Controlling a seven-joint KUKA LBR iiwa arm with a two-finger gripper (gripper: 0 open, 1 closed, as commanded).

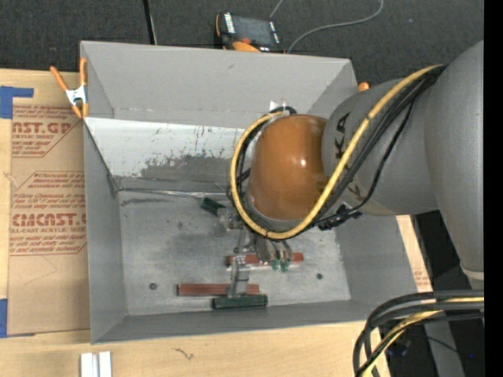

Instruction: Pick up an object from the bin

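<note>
Arm bends down from the right; end effector [256, 262] with a dark green finger pad, grip indiscernible.

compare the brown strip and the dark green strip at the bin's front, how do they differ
The brown strip is reddish brown; the dark green strip is almost black-green. The brown strip reaches further left and looks longer and thinner; the dark green strip is shorter, thicker and nearer the front wall. Both run parallel to that wall, but the dark green one is the gripper's fingertip.

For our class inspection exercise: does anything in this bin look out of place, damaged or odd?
Nothing looks spilled or broken. The bin's floor is smudged and its back wall shows wear: dark scuffs and scratches across its lower part.
</note>
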